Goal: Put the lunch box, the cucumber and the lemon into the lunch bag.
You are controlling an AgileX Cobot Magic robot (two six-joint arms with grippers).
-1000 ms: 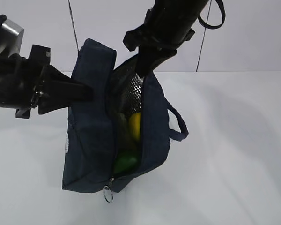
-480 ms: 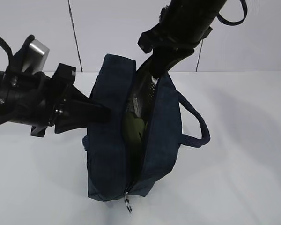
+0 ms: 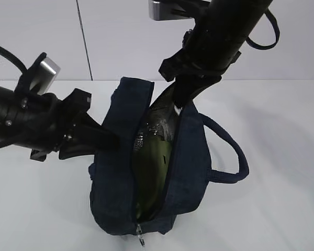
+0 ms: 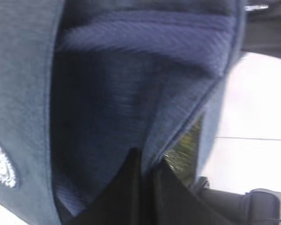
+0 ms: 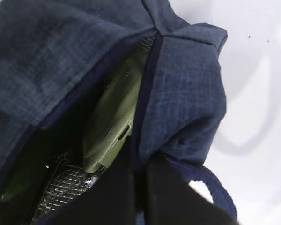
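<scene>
Right wrist view first: my right gripper (image 5: pixel 139 187) is pinched together on the near wall of the lunch bag (image 5: pixel 187 93), fabric caught between the two dark fingers. Just beyond the fingertips, inside the opening, the lunch box (image 5: pixel 110 126) stands on edge against the silver lining, its sage-green lid and one clip facing me. I judge that item as placed.

Left wrist view: my left gripper (image 4: pixel 143 187) is likewise clamped on the opposite wall of the bag, fingers closed over a fold of navy cloth. The white round logo sits off to the left of the fingers, and a thin strip of foil lining shows just to the right of them.

Exterior view: both arms hold the bag mouth from either side, the left gripper (image 3: pixel 102 138) at the left wall, the right gripper (image 3: pixel 186 94) at the far upper rim. Between them the opening is narrow and shows the green of the lunch box (image 3: pixel 157 162) and some of the silver lining.

Findings: neither the cucumber nor the lemon is visible in any current view. None lies on the table around the bag, so I judge they are probably inside and hidden, but this cannot be confirmed. The zipper ring hangs at the bag's near end, with the mouth unzipped.
</scene>
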